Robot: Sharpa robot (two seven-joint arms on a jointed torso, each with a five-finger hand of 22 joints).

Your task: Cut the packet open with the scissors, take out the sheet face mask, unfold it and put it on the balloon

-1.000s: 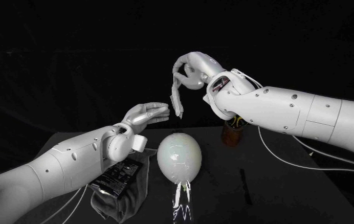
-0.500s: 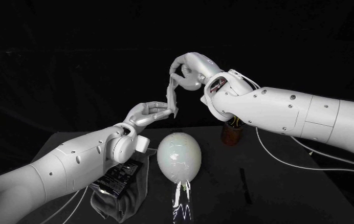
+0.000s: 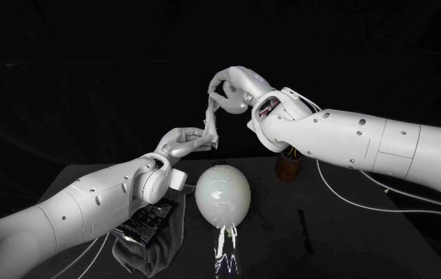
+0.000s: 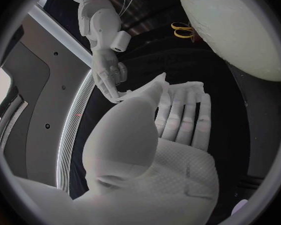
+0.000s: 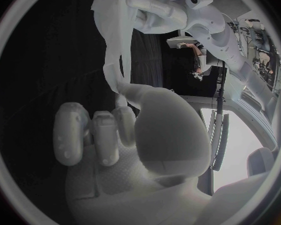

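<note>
A folded white sheet mask (image 3: 211,116) hangs stretched between my two hands above the table. My right hand (image 3: 234,91) pinches its upper end, and my left hand (image 3: 188,140) pinches its lower end just below. The left wrist view shows my left hand (image 4: 172,115) with the mask (image 4: 143,91) at its fingertips and the right hand (image 4: 106,70) beyond. In the right wrist view my right hand (image 5: 115,130) grips the mask (image 5: 112,50), which runs to the left hand (image 5: 156,10). The pale balloon (image 3: 224,195) lies on the table under the hands. The dark packet (image 3: 147,218) lies under my left forearm.
A grey cloth (image 3: 151,250) lies beneath the packet at the table's front left. A brown cup (image 3: 289,165) stands behind the balloon on its right, and yellow scissor handles (image 4: 183,30) show beside the balloon (image 4: 240,30). A thin dark stick (image 3: 304,231) lies at the front right.
My left hand has closed its fingers on the mask's lower end. The right hand has shifted slightly left, and the mask now runs taut between the hands.
</note>
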